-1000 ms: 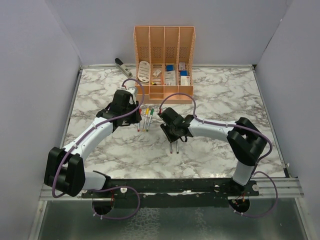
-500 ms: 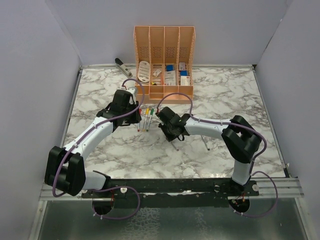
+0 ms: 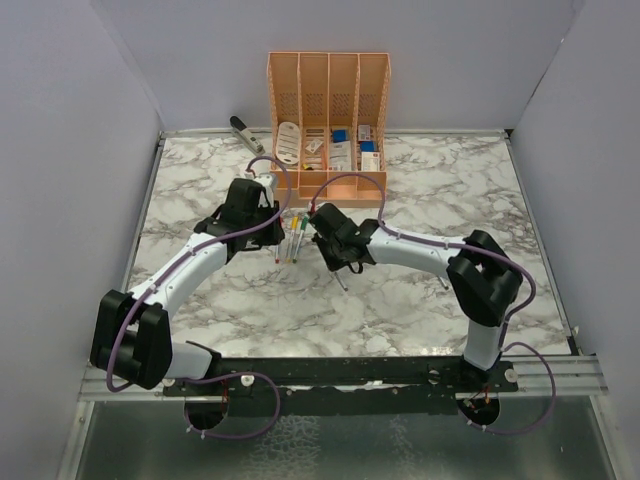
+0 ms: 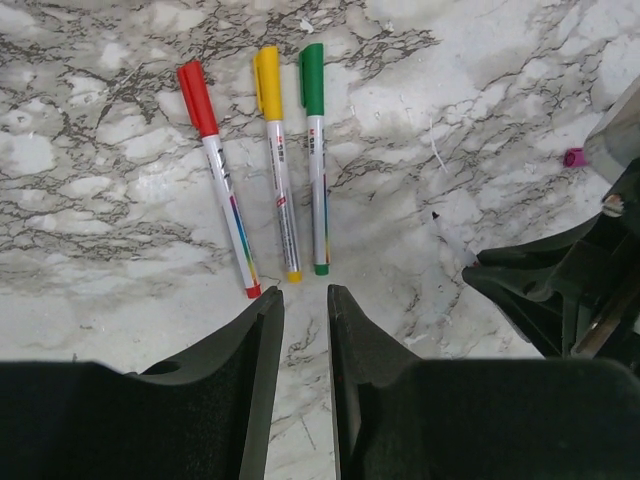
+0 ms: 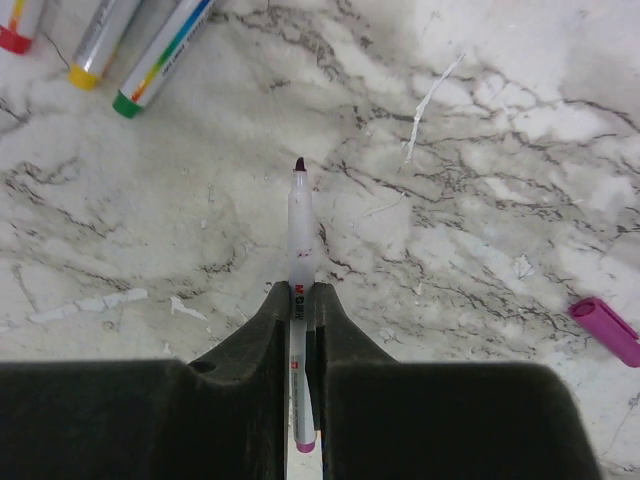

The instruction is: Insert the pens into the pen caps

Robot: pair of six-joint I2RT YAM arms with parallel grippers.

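Clamps with the right pincer point(image 5: 300, 292) an uncapped purple-tipped pen point(image 5: 299, 220), tip sticking out ahead of the fingers, purple cap point(image 5: 605, 330) lying apart to the right of it, and holds the left pincer point(image 4: 303, 300) slightly open and empty, just behind three capped pens point(image 4: 280, 180).

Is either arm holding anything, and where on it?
Right fingers pinch the uncapped purple pen by its barrel's rear half; left fingers hold nothing.

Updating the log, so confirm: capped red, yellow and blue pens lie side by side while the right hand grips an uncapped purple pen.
One colour is wrong: the green pen is not blue, as the left wrist view shows. The right hand does grip the purple pen.
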